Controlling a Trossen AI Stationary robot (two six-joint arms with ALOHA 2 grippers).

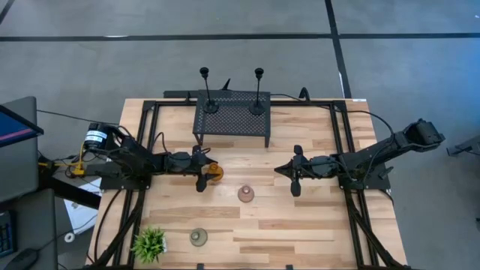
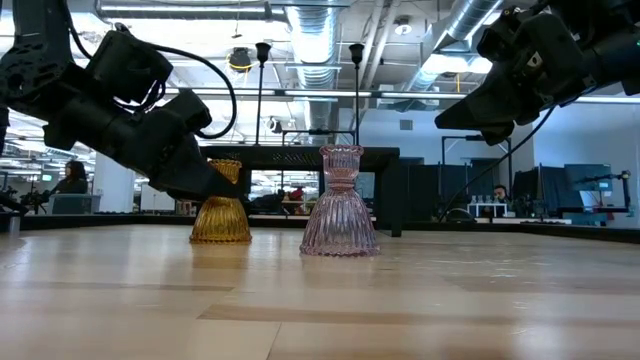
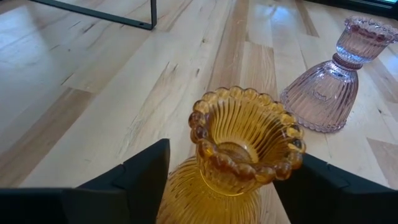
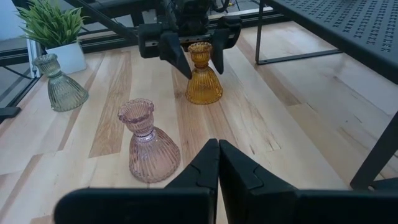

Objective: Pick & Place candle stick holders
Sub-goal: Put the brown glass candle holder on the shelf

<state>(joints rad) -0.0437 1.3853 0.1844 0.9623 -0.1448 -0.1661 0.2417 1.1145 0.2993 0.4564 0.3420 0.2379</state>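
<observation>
The amber holder (image 1: 216, 173) stands upright on its wide base on the table, left of centre. My left gripper (image 1: 205, 171) is open, with one finger on each side of the holder's upper neck (image 4: 199, 57); I see a gap on both sides. The pink holder (image 1: 245, 194) stands nearer the middle, and the grey-green holder (image 1: 198, 238) near the front edge. Two tall black holders (image 1: 204, 90) (image 1: 259, 88) stand on the black mesh stand (image 1: 232, 116). My right gripper (image 1: 277, 170) is shut and empty, right of centre, above the table.
A small spiky green plant (image 1: 149, 242) in a white pot stands at the front left corner beside the grey-green holder. The mesh stand's legs rest on the table's far middle. Black frame rails run along the table's left and right sides.
</observation>
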